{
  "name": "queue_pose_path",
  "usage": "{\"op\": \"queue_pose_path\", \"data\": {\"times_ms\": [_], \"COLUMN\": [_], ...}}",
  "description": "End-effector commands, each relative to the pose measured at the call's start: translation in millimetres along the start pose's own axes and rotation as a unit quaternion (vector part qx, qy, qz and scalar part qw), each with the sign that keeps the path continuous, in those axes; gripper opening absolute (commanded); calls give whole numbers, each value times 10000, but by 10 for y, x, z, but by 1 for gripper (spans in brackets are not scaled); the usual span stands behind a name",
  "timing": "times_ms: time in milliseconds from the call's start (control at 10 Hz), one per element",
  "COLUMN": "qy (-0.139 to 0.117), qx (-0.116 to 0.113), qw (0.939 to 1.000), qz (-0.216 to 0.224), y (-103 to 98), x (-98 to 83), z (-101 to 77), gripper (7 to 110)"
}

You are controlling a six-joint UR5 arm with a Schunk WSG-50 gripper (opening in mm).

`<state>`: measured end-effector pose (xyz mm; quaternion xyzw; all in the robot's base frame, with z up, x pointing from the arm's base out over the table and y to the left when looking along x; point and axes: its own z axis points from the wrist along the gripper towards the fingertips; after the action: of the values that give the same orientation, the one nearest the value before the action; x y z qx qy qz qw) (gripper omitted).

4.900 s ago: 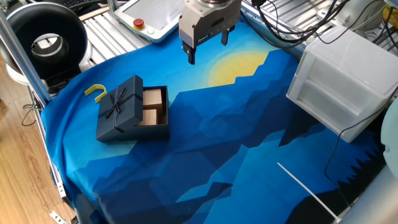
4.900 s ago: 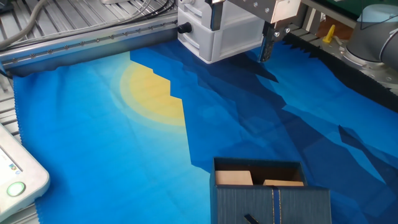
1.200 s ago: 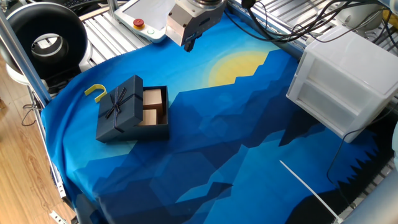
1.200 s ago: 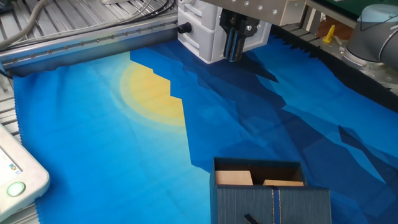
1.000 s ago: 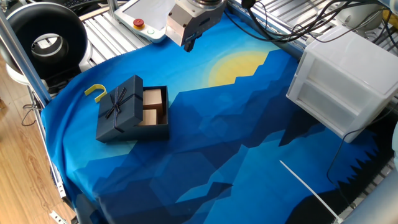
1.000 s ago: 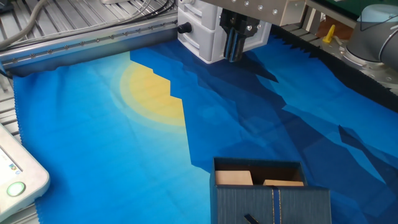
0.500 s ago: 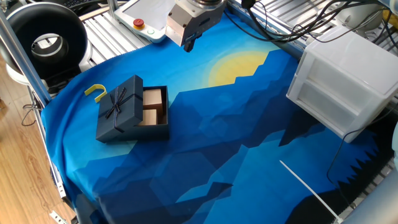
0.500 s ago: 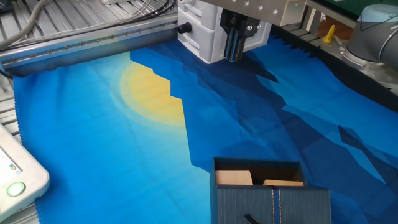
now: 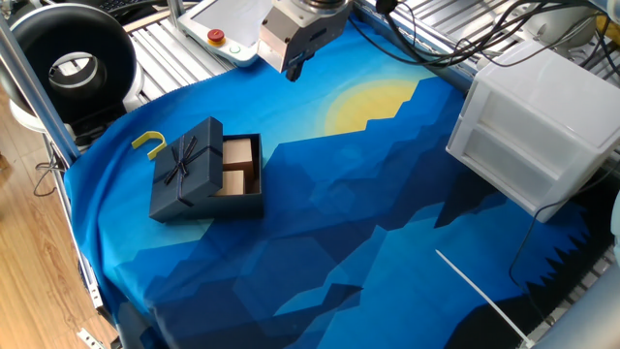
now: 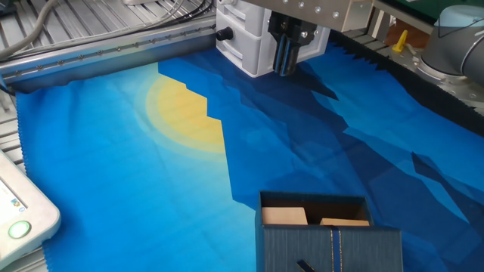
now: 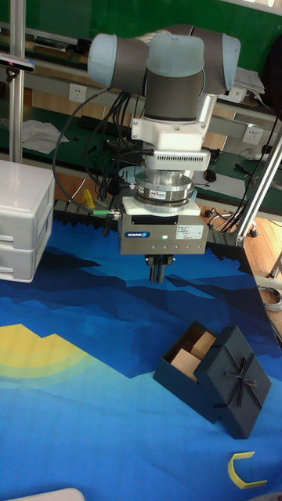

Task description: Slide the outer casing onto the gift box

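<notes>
The gripper [image 9: 294, 66] hangs above the counter [image 9: 387, 213] with its two fingers [image 11: 157, 272] pressed together and nothing between them. It is up in the air near the yellow sun shape [image 10: 185, 113] printed on the blue cloth, just in front of the white drawer unit [image 10: 253, 41] in the other fixed view.

Well apart from the gripper, lower down and toward the cloth's edge, sits the gift box [image 9: 242, 174], its tan compartments partly uncovered. The outer casing [image 9: 186, 167] rests on the half of the box farther from the gripper, tilted, with its ribbon bow facing up. Beyond the casing, farther still from the gripper, a small yellow hook [image 9: 150, 142] lies on the cloth just beside the casing's corner.
</notes>
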<state>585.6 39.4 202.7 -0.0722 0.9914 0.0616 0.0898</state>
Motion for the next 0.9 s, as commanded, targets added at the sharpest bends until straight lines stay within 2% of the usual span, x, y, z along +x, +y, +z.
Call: {"op": "queue_pose_path", "data": {"times_ms": [0,400,600,800], "qy": [-25,-39,118,366], "qx": [-57,-47,-41,-137], "qw": [10000,10000,9999,9992], "qz": [25,24,-42,-79], "y": [23,16,15,76], "x": [-13,-21,58,182], "z": [-13,-15,-22,-66], "gripper": [7,7,7,7]}}
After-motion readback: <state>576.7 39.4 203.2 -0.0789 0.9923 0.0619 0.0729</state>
